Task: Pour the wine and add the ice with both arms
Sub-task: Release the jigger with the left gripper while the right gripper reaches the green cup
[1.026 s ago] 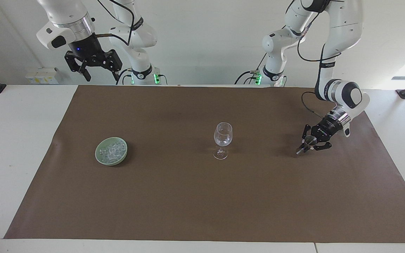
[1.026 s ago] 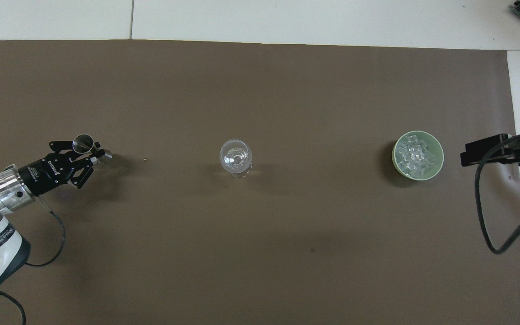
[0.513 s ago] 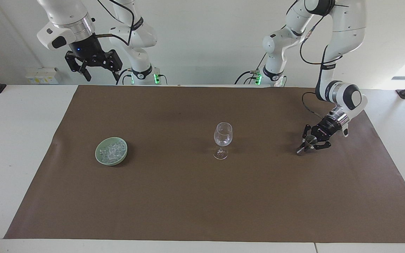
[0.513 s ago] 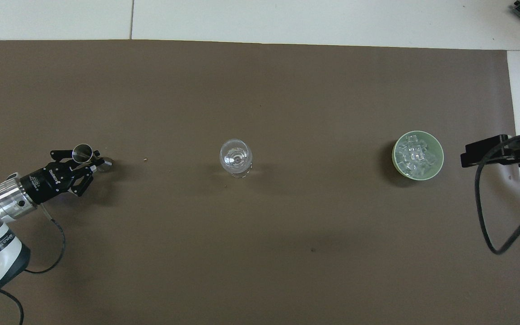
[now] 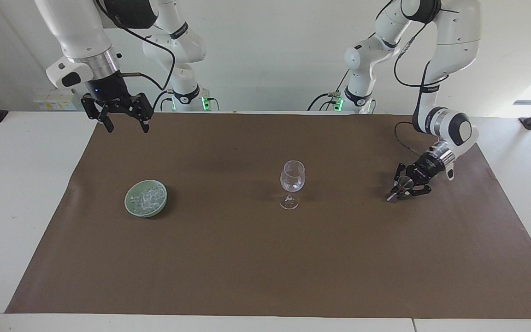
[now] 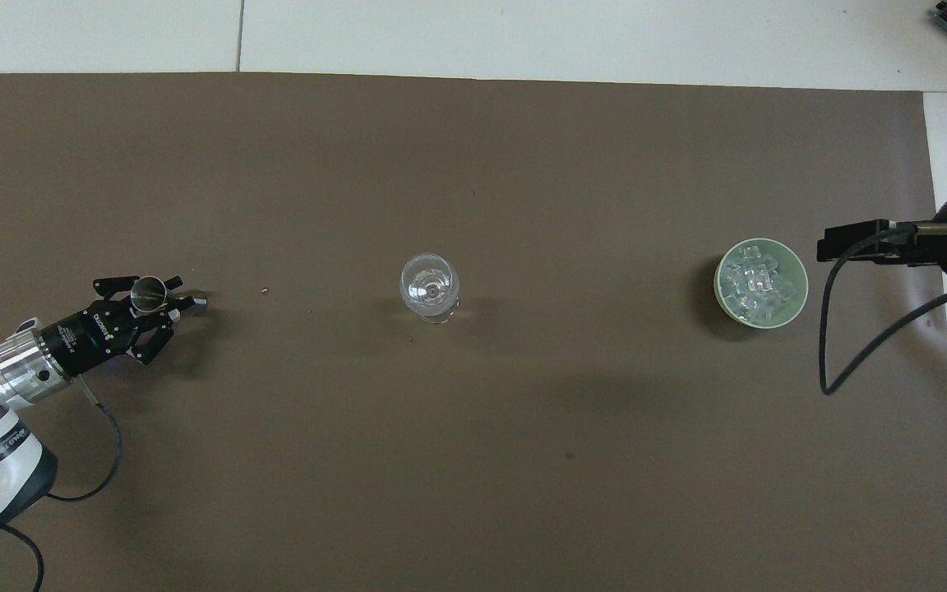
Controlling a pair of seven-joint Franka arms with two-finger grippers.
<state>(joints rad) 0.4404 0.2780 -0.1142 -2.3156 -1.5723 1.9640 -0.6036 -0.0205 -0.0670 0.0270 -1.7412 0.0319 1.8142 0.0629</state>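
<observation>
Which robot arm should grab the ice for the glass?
Probably the right arm. Its gripper hangs open in the air at the same end of the table as the green bowl of ice. The left gripper is low at the other end, around a small metal cup.

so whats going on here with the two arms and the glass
The left end effector is low over the brown mat at the left arm's end of the table, around a small metal measuring cup. A wine glass stands upright mid-mat. A green bowl of ice sits toward the right arm's end. The right end effector hangs open, raised over that end of the mat.
</observation>
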